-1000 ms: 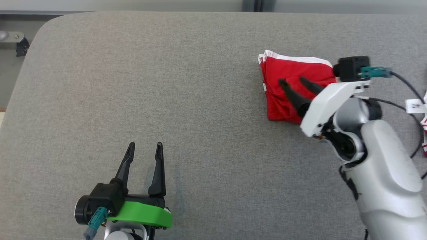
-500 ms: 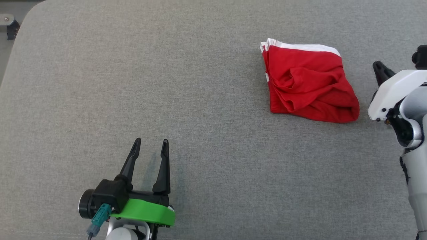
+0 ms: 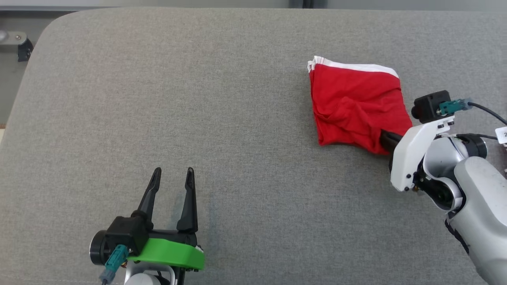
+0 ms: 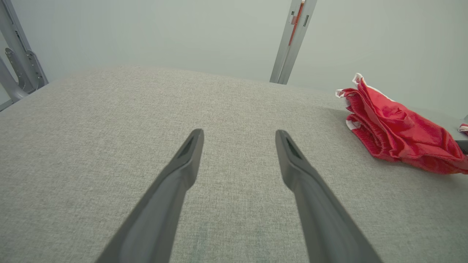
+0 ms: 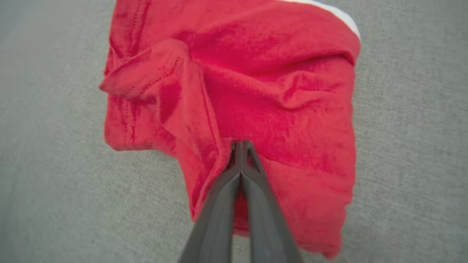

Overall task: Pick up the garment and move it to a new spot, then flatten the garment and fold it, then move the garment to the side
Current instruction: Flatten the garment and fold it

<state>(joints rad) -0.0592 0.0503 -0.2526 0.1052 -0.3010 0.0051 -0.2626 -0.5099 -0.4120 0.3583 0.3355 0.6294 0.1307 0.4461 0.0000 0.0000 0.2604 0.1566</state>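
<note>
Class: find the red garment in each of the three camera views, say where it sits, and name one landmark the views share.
Head view: the red garment, upper right, on the grey cushion.
Left wrist view: the red garment, right edge, mid height.
Right wrist view: the red garment, centre to top, close up.
Shared landmark: the garment's white band, along one edge in every view.

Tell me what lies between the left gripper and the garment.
Nothing: only bare grey surface runs from the open left gripper to the red garment. The head view shows this, and the left wrist view agrees.
</note>
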